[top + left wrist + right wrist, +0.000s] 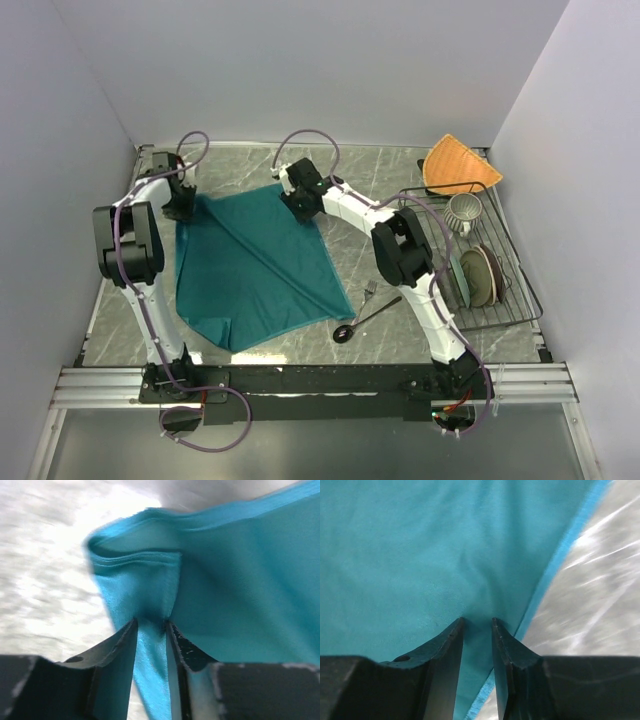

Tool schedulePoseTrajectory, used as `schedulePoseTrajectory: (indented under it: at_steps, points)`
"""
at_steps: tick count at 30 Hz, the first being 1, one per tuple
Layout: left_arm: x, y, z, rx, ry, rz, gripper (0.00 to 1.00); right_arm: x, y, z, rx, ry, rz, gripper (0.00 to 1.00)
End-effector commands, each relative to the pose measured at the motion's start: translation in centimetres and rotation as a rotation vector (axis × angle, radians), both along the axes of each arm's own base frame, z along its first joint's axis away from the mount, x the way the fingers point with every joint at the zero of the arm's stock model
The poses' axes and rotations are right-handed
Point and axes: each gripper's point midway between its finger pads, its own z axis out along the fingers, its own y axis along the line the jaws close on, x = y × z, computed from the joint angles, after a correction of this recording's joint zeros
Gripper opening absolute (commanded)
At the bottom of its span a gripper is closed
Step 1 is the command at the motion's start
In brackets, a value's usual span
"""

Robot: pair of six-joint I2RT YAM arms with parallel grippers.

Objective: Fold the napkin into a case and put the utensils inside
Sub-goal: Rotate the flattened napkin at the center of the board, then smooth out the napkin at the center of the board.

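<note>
Napkin (255,265) pinched at both far corners

It lies left of centre on the table (240,165). My left gripper (185,205) nips a bunched fold at its 11 o'clock corner; my right gripper (298,203) nips the 1 o'clock corner. Fork (368,293) and spoon (365,320) lie at its 4 o'clock.

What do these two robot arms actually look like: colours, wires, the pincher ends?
The left arm and right arm are slim white tubes joined by chunky black joint blocks. A greyish-purple cable loops loosely along each. The left gripper and right gripper are black, each ending in two wedge-shaped fingers that taper to thin, slightly scuffed tips.
</note>
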Motion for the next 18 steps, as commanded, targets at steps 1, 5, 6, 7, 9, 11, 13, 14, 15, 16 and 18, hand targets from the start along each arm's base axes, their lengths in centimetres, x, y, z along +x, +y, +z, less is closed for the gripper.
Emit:
schedulePoseTrajectory:
  at_steps: [1, 5, 6, 7, 9, 11, 13, 14, 15, 16, 18]
  points:
    - [1.3, 5.7, 0.2, 0.039, -0.030, 0.147, 0.34, 4.2, -3.4, 0.2, -0.139, -0.132, -0.138, 0.35]
    - [2.3, 9.0, 2.3, 0.008, -0.089, 0.227, 0.42, 5.4, -5.3, 0.1, -0.205, -0.158, -0.182, 0.32]
    - [2.2, 9.8, 2.8, -0.003, -0.106, 0.248, 0.48, 5.6, -5.6, 0.2, -0.215, -0.164, -0.190, 0.32]
    - [2.2, 10.4, 3.4, -0.003, -0.121, 0.264, 0.51, 5.6, -6.0, 0.2, -0.229, -0.167, -0.200, 0.32]
    - [2.0, 11.9, 5.0, -0.011, -0.169, 0.302, 0.56, 5.8, -6.9, 0.5, -0.261, -0.184, -0.227, 0.32]
    - [1.5, 12.2, 6.6, -0.053, -0.211, 0.299, 0.61, 6.3, -8.0, 0.8, -0.266, -0.194, -0.259, 0.33]
    - [1.1, 11.0, 7.6, -0.105, -0.227, 0.243, 0.64, 6.8, -8.2, 2.0, -0.237, -0.206, -0.282, 0.35]
    - [0.5, 9.0, 8.9, -0.164, -0.252, 0.143, 0.64, 7.0, -8.2, 2.6, -0.230, -0.217, -0.287, 0.36]
    - [-0.1, 7.7, 9.5, -0.200, -0.260, 0.086, 0.64, 7.2, -7.9, 3.3, -0.216, -0.228, -0.278, 0.37]
    - [-1.4, 5.7, 9.9, -0.259, -0.239, 0.013, 0.65, 7.7, -7.7, 4.7, -0.188, -0.258, -0.283, 0.40]
    - [-3.8, 2.2, 10.8, -0.309, -0.223, -0.144, 0.65, 8.2, -7.0, 6.4, -0.148, -0.290, -0.263, 0.43]
